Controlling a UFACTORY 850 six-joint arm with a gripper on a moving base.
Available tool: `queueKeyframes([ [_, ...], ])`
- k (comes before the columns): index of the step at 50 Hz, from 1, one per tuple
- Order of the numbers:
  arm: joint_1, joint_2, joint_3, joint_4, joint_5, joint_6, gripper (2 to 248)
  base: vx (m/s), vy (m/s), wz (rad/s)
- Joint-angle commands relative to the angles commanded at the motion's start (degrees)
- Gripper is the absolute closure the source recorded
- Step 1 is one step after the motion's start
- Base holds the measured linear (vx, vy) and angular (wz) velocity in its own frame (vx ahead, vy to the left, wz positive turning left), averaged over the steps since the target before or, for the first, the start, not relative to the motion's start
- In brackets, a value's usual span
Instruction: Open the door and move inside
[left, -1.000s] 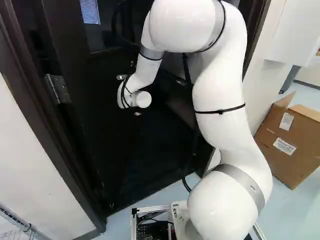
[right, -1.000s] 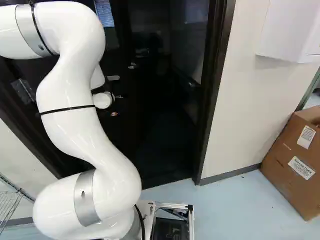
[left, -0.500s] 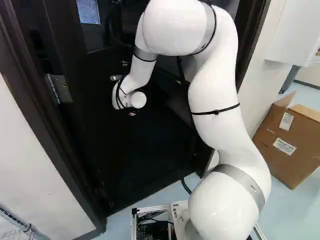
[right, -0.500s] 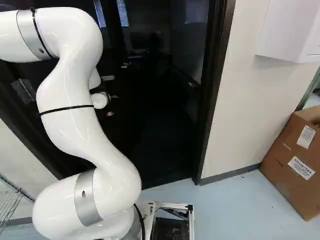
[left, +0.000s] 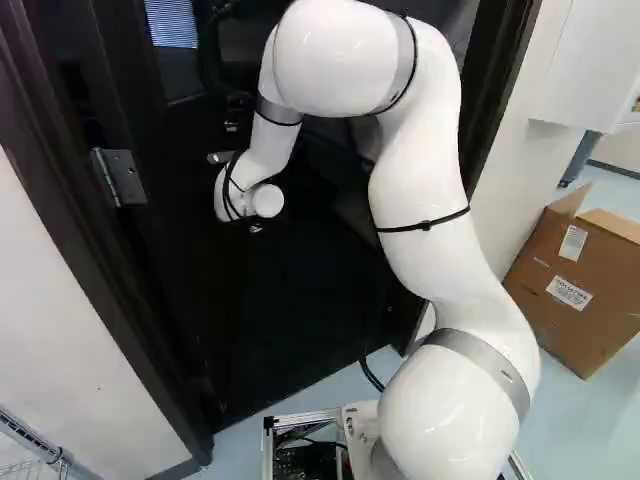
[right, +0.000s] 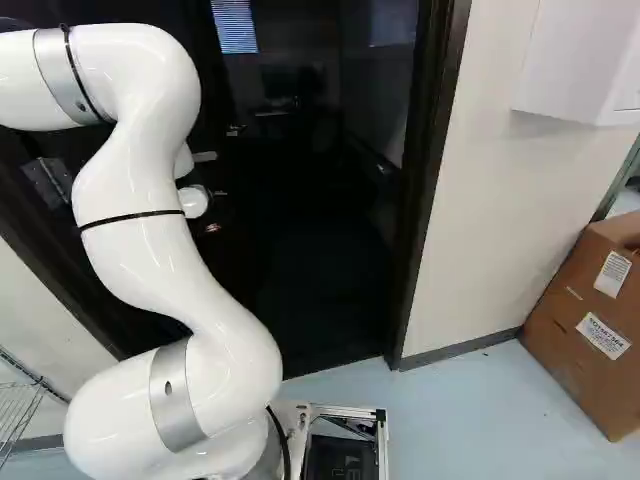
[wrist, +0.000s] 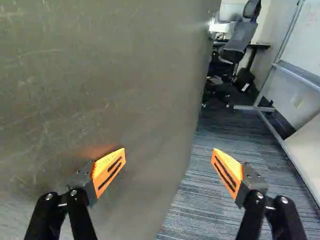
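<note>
1. On the left of the doorway (right: 428, 200), the door (wrist: 110, 75) stood open on its hinge (left: 125, 178).
2. Near it, the fingers (wrist: 111, 170) stood wide apart, the door's edge showing between them.
3. Far inside, a chair (wrist: 240, 42) stood by a desk (wrist: 259, 46).

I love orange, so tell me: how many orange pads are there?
2: one orange pad before the door, the other past its edge, over the carpet. Both are on the gripper.

The pale floor (right: 470, 420) bears a cardboard box (right: 575, 340) beside its wall edge; striped carpet (wrist: 220, 155) bears an office chair (wrist: 241, 41) toward its far edge.
</note>
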Motion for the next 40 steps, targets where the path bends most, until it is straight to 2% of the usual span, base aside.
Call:
queueKeyframes([
  [40, 2.4, -0.8, -1.1, -6.1, 0.0, 0.0, 3, 0.000, 0.000, 0.000],
])
